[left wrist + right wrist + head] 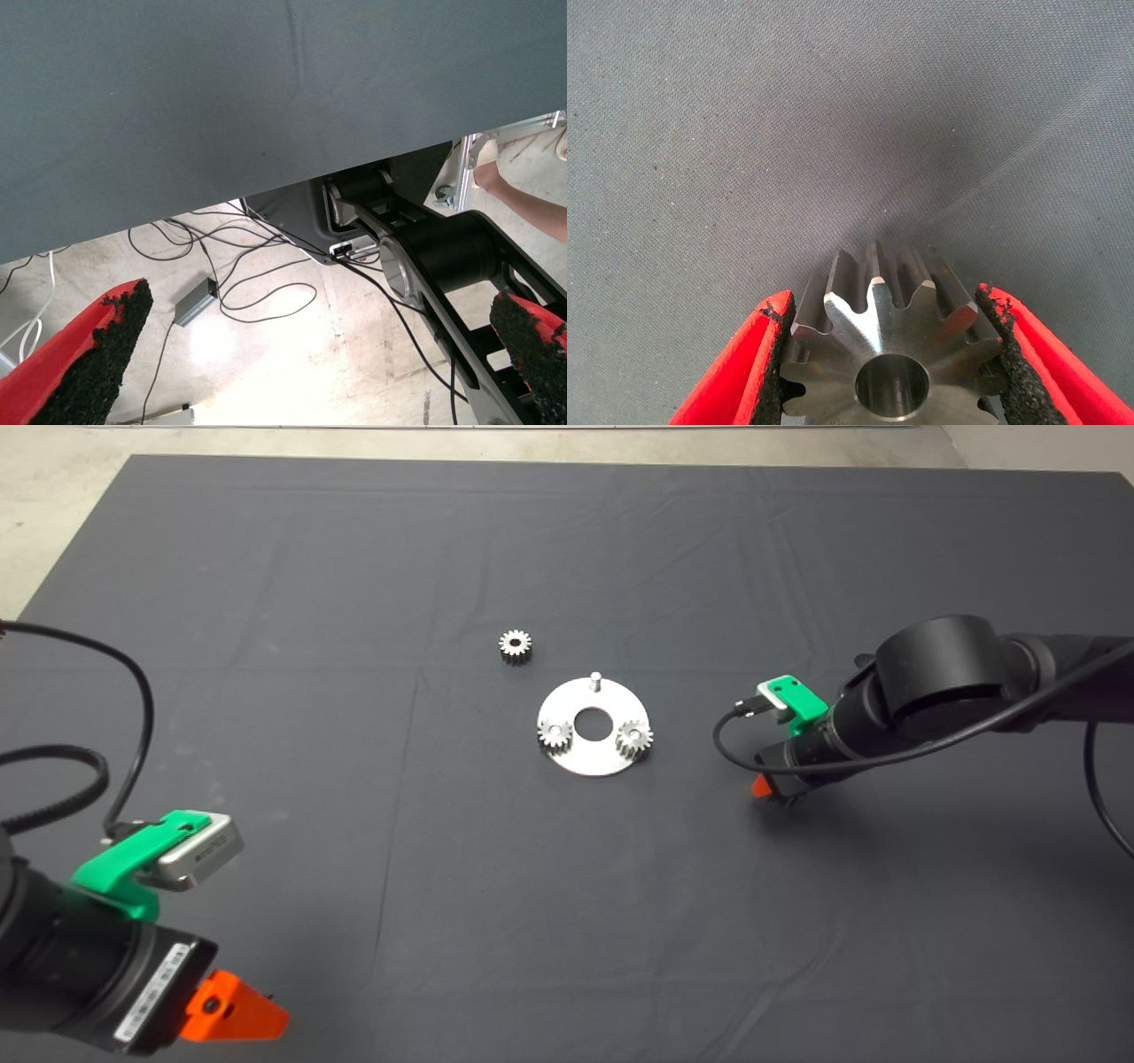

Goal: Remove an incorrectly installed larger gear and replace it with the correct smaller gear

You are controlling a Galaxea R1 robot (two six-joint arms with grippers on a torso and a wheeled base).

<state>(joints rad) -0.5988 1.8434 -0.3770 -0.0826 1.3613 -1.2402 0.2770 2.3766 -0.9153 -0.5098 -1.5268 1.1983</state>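
The larger gear [890, 354], chunky with slanted teeth and a shiny face, sits between the pads of my right gripper [883, 297], which is shut on it. In the head view my right gripper [769, 790] is low over the mat, to the right of the round silver plate [592, 760], and hides the gear. The smaller gear [515, 644] lies alone on the mat behind and left of the plate. The plate's rear pin [596, 680] is bare. My left gripper [235, 1014] is parked at the lower left, open and empty.
Two alike small gears [554, 734] [634, 737] with pins sit on the plate beside its centre hole. The left wrist view shows the mat's edge, cables [257, 292] on the floor, and a person's limb [523, 199].
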